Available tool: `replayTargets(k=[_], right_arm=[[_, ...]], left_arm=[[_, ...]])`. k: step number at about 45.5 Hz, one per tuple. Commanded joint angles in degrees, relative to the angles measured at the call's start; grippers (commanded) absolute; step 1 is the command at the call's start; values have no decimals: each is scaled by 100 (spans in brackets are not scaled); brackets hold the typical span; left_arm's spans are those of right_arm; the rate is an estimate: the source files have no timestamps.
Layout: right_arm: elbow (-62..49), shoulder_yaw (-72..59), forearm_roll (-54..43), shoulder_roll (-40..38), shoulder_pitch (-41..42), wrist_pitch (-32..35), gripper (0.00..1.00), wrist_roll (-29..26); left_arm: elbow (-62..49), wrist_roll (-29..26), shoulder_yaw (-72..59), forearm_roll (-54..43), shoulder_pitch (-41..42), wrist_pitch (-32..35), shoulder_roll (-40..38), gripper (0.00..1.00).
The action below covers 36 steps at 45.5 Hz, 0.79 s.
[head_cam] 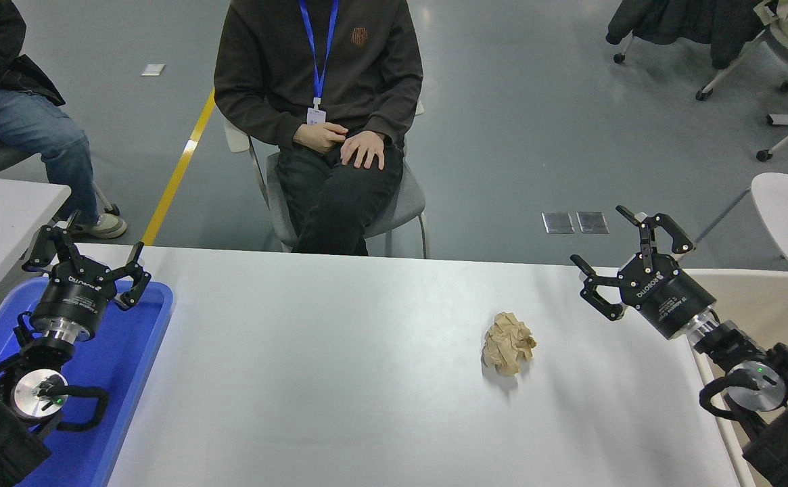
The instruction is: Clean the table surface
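Observation:
The table surface (339,365) is a wide white top filling the lower picture. A crumpled ball of brown paper (508,342) lies on it, right of centre. My right gripper (602,239) hangs open over the table's far right part, up and to the right of the paper ball, not touching it. My left gripper (86,251) stands open at the lower left above the blue tray (133,352), holding nothing.
A person in a dark top sits on a chair (339,169) beyond the far edge. Another person's legs (35,135) show at the upper left. A beige bin (766,304) stands off the right edge. A smaller white table (1,210) is at left.

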Motion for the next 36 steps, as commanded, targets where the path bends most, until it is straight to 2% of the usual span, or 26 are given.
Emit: replayTargets(k=[1,11,22,24,28,33,36], right_arm=[[-159,-19,51,9,72,12,99,2],[34,-290,-177,-105,326,-15,99,-95],[754,-1293,-625,-825,915,-111,99,-384],[1158,-1390,-853,-1036,977,-225,99,-437],[2090,-1416,-1503,-1186,986,-866,99,-753],[2836,-1416,-2013,-1186,933,-1665,99,-1481],[3180,-1416,-2181,-1195,898,-1808,99,-1746]], left_arm=[[-1,-1,0,0,0,0,0,100],[-1,-1,0,0,0,0,0,100],[-1,0,0,0,0,0,0,100],[-1,0,0,0,0,0,0,100],[-1,-1,0,0,0,0,0,100],[-1,-1,0,0,0,0,0,100],[-1,-1,0,0,0,0,0,100]])
